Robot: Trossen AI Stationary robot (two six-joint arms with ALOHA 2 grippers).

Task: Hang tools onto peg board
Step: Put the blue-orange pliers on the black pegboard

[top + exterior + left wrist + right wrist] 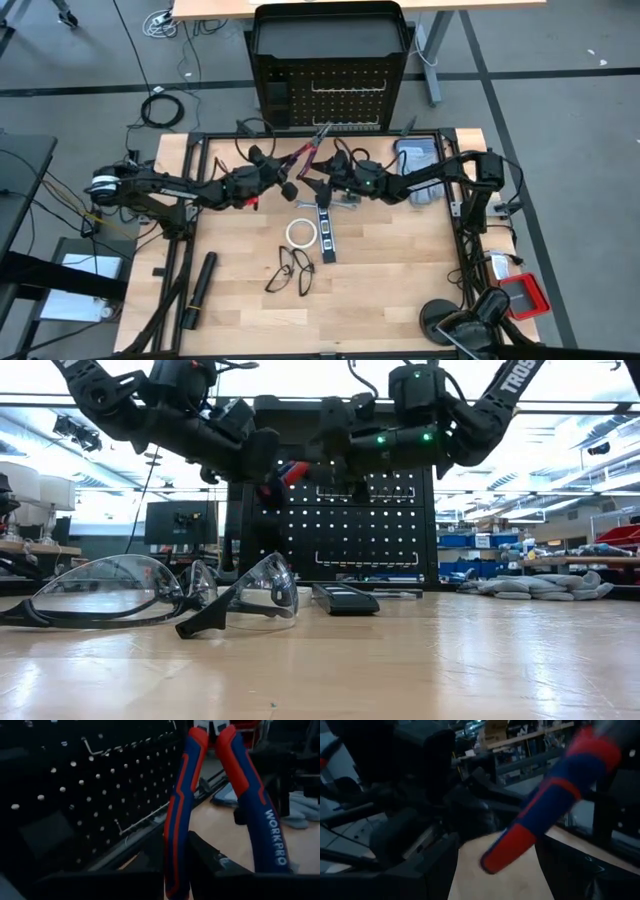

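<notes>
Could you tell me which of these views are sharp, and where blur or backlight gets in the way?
High view: evenly lit, sharp. Low view: bright ceiling lights silhouette the peg board; the near glasses are slightly soft. Left wrist view: dim, pliers readable, board soft. Right wrist view: dark and blurred; only a pliers handle stands out.

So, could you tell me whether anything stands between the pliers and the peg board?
Nothing visible does. The left gripper holds the pliers by one handle, nose toward the peg board. The open right gripper sits beside the handles, not in the path.
</notes>
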